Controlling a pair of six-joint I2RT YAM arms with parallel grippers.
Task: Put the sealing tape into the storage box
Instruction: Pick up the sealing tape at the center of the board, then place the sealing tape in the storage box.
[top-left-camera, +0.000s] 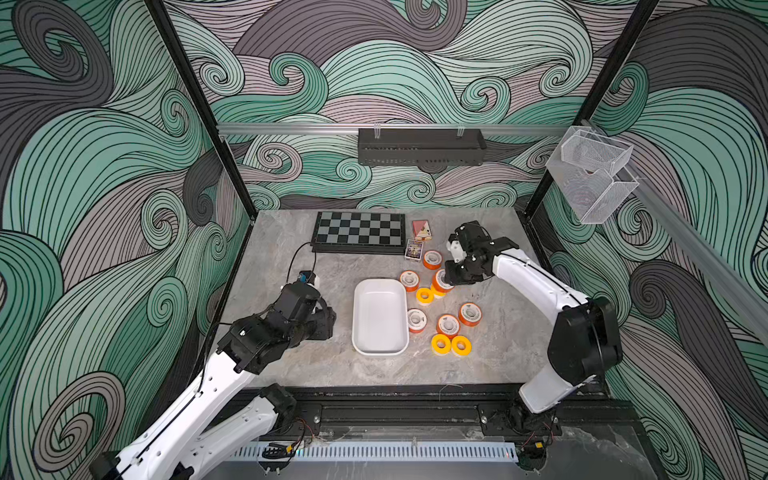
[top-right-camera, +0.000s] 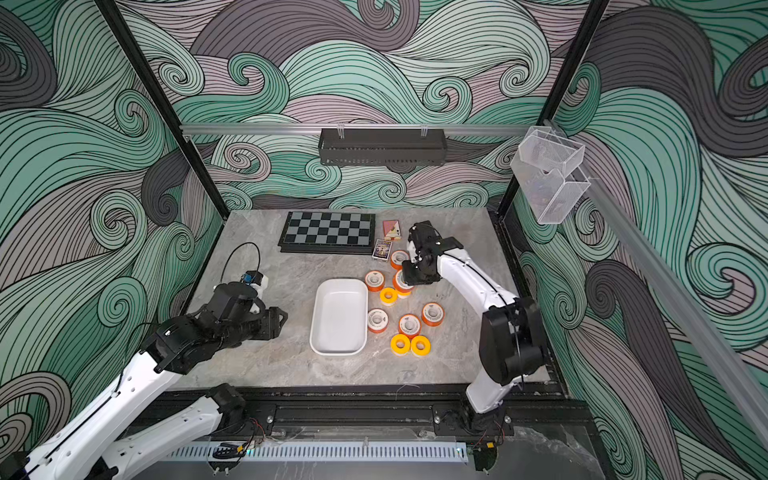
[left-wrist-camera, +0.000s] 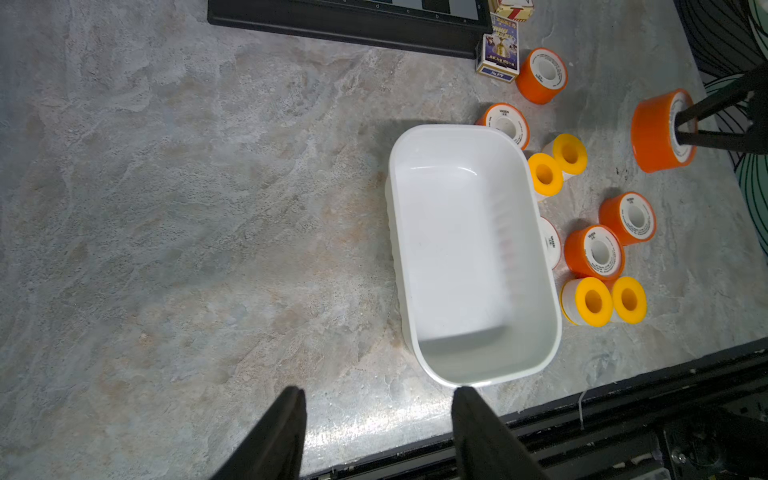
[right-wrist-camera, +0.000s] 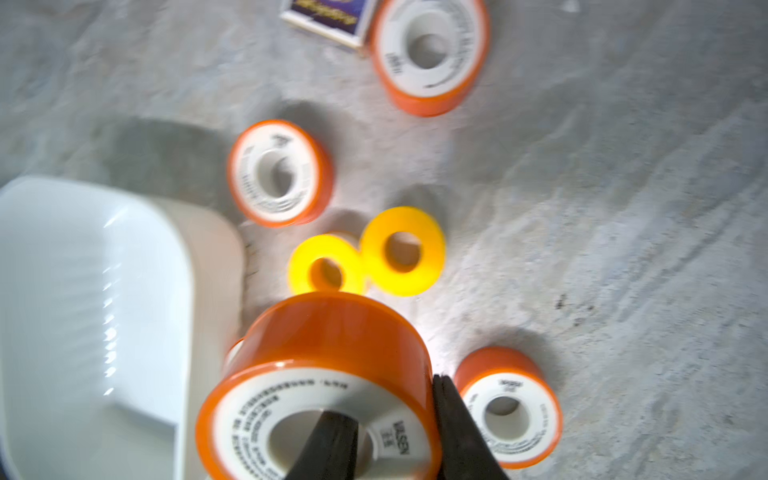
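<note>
The storage box (top-left-camera: 380, 320) (top-right-camera: 338, 322) is a shallow white tray, empty, in the middle of the table. My right gripper (top-left-camera: 448, 278) (right-wrist-camera: 388, 399) is shut on an orange sealing tape spool (right-wrist-camera: 328, 340) (left-wrist-camera: 656, 133). One finger is in its hole and one is outside its rim, and the spool hangs tilted just right of the box's far end. Other orange spools (top-left-camera: 409, 281) (top-left-camera: 448, 325) and yellow rings (top-left-camera: 441, 344) (top-left-camera: 424, 296) lie right of the box. My left gripper (top-left-camera: 329, 326) (left-wrist-camera: 379, 390) stands open and empty left of the box.
A folded chessboard (top-left-camera: 359, 231) lies at the back of the table, with two playing-card packs (top-left-camera: 422, 230) (top-left-camera: 414, 249) next to it. A long black shelf (top-left-camera: 422, 146) hangs on the back wall. Clear mesh baskets (top-left-camera: 592, 174) hang at the right.
</note>
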